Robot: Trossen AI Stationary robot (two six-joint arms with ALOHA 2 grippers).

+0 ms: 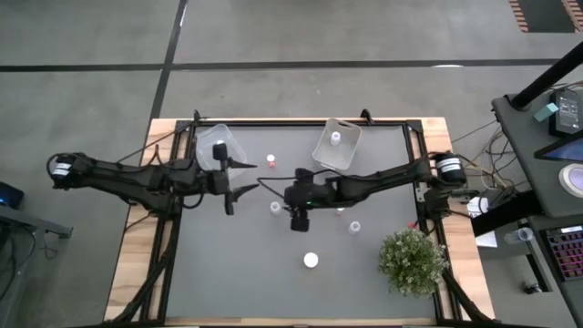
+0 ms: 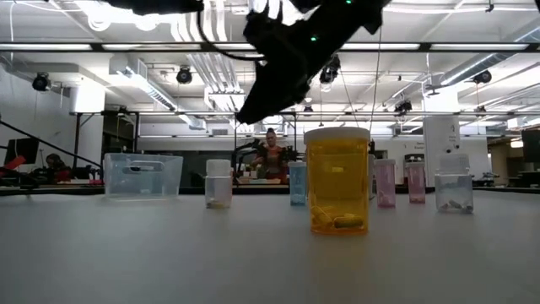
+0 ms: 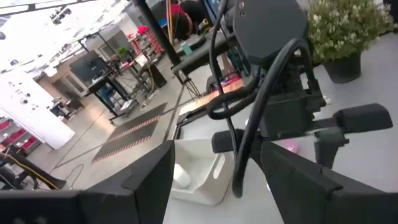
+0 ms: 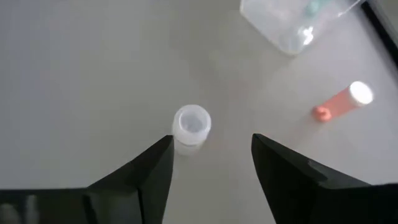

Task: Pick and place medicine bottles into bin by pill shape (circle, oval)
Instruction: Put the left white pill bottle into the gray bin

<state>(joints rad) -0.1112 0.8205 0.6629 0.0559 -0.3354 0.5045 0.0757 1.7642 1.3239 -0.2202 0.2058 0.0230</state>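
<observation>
Amber bottle: nearest you in the low view; see-through orange-yellow body, pale cap, standing upright on the bench; something small lies at its bottom.
White-capped bottle: in the high view you see it alone on the near half of the bench, left of the bushy plant.
Right tool: hangs over mid-bench, pointing down; your right wrist view shows both fingers spread apart with nothing between them.
Clear bottle: small, translucent white, round top; stands on the bench between and just beyond the right tool's fingertips, closer to one finger; whether it touches that finger you cannot tell.
Other small bottles: one pale bottle sits right of the right tool, well apart from the plant.
Pink bottle: stands upright, salmon body, bright white end; near the clear bin.
Left tool: held above the bench left of centre, fingers wide apart, holding nothing.
Left bin: clear, at the far left of the bench, beside the left tool.
Right bin: whitish-grey, tilted, far centre; one white bottle lies inside.
</observation>
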